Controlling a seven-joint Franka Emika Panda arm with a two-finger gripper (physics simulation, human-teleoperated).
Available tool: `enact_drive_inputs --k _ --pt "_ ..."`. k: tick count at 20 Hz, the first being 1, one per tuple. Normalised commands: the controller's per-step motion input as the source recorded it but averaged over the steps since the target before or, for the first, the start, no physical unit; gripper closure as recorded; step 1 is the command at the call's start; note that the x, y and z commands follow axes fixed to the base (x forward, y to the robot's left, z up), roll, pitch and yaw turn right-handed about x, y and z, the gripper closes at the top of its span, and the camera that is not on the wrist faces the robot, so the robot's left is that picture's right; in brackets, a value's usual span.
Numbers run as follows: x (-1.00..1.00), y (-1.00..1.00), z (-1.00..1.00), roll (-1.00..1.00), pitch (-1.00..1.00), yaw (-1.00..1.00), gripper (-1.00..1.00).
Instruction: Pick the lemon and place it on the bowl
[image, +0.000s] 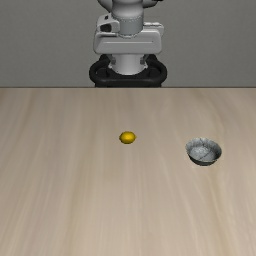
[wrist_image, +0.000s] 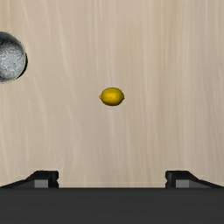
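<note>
Plainly, the lemon (wrist_image: 111, 96) lies on the table (image: 60, 190) straight ahead of the gripper (wrist_image: 112, 179), centred on the gap between its wide-spread fingers. Its long axis runs finger to finger. The bowl (wrist_image: 19, 51) sits well apart from it.

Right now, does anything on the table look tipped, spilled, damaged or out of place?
Nothing stands out. The lemon lies whole on the wooden table, well apart from the bowl, which stands upright toward the exterior view's right with nothing in it. The jaws stand wide open above the table, holding nothing.
</note>
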Motion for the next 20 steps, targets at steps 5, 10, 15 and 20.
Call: enact_drive_inputs --k 5,10,15,20 --pt "1.0 0.0 0.0 0.0 0.0 0.0 -1.0" --pt "0.2 0.0 -0.8 0.0 0.0 0.0 -1.0" --pt "0.0 0.0 -1.0 0.0 0.0 0.0 -1.0" --pt "0.0 0.0 -1.0 0.0 0.0 0.0 -1.0"
